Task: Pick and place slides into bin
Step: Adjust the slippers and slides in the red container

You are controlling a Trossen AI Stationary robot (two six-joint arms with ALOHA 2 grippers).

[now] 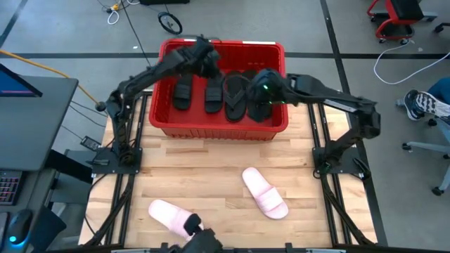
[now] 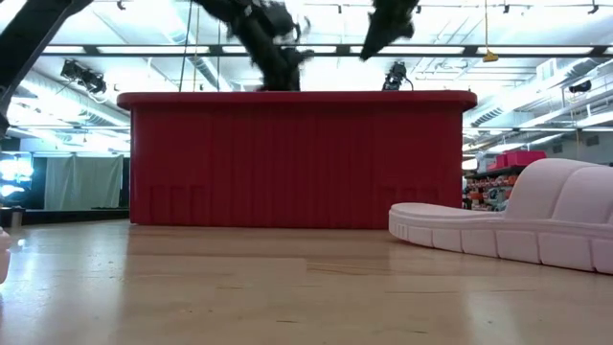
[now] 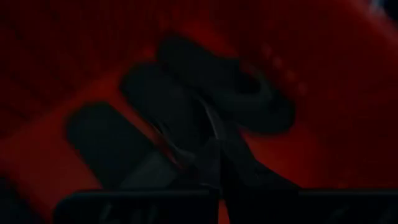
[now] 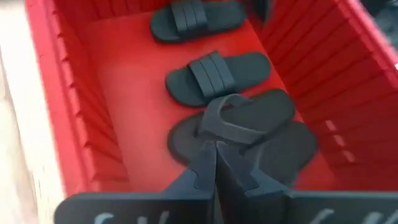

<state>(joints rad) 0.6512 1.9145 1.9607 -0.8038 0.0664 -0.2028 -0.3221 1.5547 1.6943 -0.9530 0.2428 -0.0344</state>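
Note:
The red bin (image 1: 220, 125) stands at the table's far middle. On its floor lie two black wide-strap slides (image 1: 183, 93) (image 1: 213, 95) and two black flip-flops (image 1: 234, 98), one partly over the other (image 4: 249, 118). Two pale pink slides lie sole-down on the table: one at the middle right (image 1: 265, 192), one at the near edge (image 1: 169, 216). My left gripper (image 1: 209, 67) hangs over the bin's far middle, shut and empty. My right gripper (image 4: 214, 155) hangs shut above the flip-flops, above the bin's rim in the low view (image 2: 369, 50).
Bare wooden table lies between the bin and the pink slides. The arms' black frames stand along the left (image 1: 119, 158) and right (image 1: 330, 161) sides. Cables, a chair base and a blue-white sneaker (image 1: 422, 104) are on the floor beyond the table.

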